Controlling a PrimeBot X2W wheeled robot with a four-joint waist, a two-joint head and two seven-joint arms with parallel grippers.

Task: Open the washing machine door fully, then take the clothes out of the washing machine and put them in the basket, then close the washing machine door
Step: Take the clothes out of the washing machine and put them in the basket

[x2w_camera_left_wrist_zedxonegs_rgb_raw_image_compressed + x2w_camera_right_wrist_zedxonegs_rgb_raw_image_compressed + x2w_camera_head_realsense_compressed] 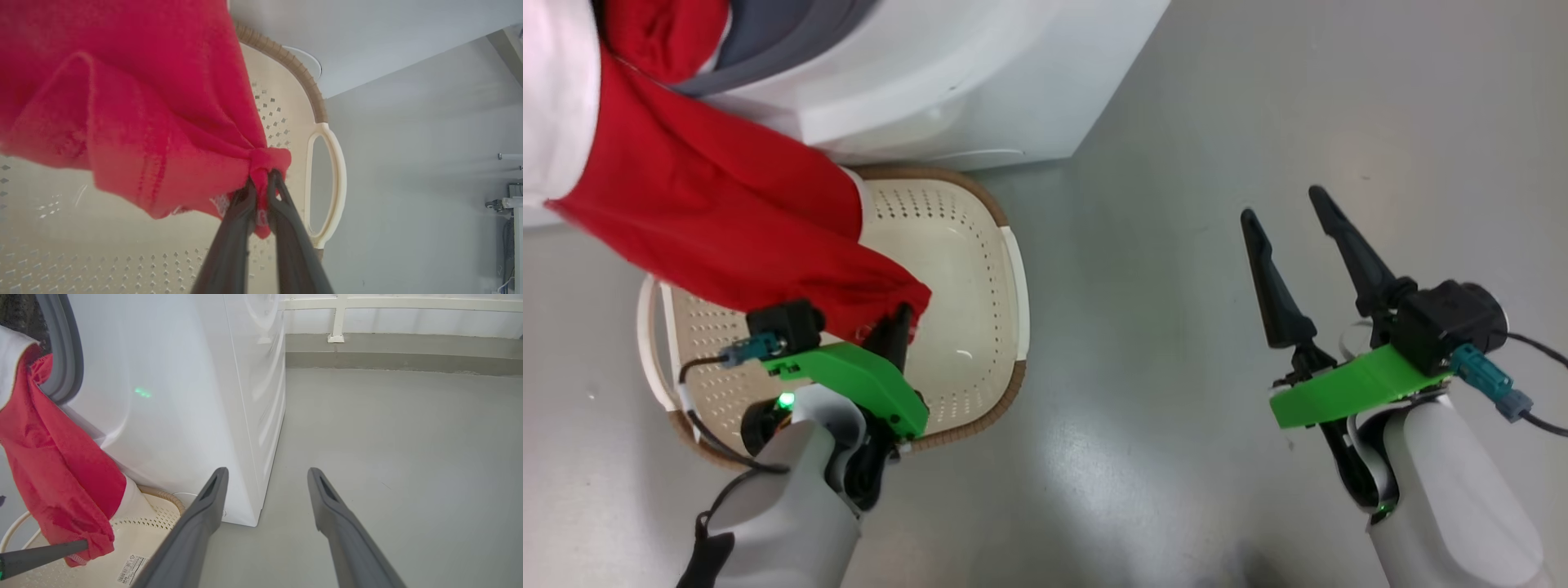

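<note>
Grey floor (1192, 147), smooth and glossy, carries every item we list.

- Left gripper (261, 183): we record its jaws pinched tight on a bunched corner of the clothes (711, 212), above the basket's inside.
- Clothes: red fabric with white parts, draped from the machine's opening down to the pinch point.
- Basket (980, 245): cream, perforated, brown woven-look rim, side handles. It stands on the floor just beside the machine's front foot.
- Paper label (130, 568): it lies on the basket floor. We see a barcode and small print, too small to read.
- Washing machine (980, 73): white, with a grey rubber seal (65, 347) around the opening.
- Right gripper (1281, 204): jaws spread wide, holding nothing, over bare floor well apart from the basket.
- White rail (337, 318): it runs along the far wall.
</note>
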